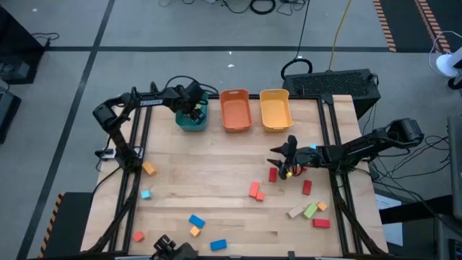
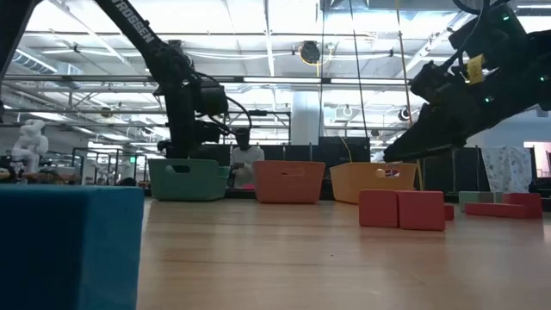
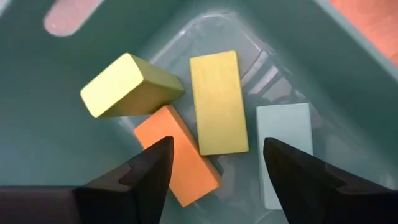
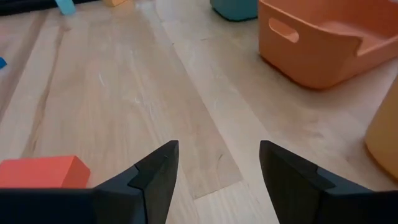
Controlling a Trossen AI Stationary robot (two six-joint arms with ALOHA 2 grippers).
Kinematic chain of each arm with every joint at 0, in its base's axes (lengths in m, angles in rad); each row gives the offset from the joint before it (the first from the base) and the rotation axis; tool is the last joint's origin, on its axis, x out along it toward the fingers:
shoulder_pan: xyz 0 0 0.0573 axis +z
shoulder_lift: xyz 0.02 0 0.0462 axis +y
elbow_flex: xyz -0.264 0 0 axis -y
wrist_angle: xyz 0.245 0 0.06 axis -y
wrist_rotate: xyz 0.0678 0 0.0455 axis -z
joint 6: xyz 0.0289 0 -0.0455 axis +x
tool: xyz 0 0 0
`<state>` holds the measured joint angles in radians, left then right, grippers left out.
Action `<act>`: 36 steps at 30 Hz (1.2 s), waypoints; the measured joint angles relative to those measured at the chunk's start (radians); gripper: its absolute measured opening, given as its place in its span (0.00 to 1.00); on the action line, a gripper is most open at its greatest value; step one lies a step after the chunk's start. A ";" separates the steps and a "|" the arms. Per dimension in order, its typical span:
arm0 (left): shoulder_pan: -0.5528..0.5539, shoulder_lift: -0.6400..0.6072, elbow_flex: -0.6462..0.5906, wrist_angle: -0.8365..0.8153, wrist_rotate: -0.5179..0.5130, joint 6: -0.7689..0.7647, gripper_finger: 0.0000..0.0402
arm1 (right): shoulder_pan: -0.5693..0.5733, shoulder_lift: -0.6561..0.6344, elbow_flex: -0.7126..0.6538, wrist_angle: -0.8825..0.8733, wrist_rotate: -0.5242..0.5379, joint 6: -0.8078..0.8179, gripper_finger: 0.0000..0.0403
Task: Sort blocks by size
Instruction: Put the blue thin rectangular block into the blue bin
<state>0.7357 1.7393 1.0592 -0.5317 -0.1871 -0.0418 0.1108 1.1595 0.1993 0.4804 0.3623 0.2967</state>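
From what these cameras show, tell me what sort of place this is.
Probably a robotics lab or workshop hall: a wooden table framed by two robot arms, cables and taped lines on the grey floor, exposed ceiling lights.

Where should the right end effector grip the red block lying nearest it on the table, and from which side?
Grip the red block across its narrow width, descending from straight above: it lies flat with clear table on both long sides, right beside the open right end effector.

left pincer open, right pincer open, seemingly raised
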 joint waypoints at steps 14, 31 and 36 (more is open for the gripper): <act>-0.065 -0.132 0.000 -0.014 -0.005 -0.004 0.63 | 0.000 0.000 0.000 0.124 -0.024 -0.071 0.52; -0.481 -0.317 0.000 -0.193 0.005 -0.081 0.63 | 0.000 0.000 0.000 0.105 -0.024 -0.020 0.52; -0.615 -0.315 0.000 -0.213 0.008 -0.112 0.63 | 0.000 0.000 0.000 0.105 -0.024 -0.012 0.52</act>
<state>0.1209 1.4239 1.0592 -0.7447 -0.1790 -0.1538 0.1108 1.1595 0.1993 0.5858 0.3386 0.2850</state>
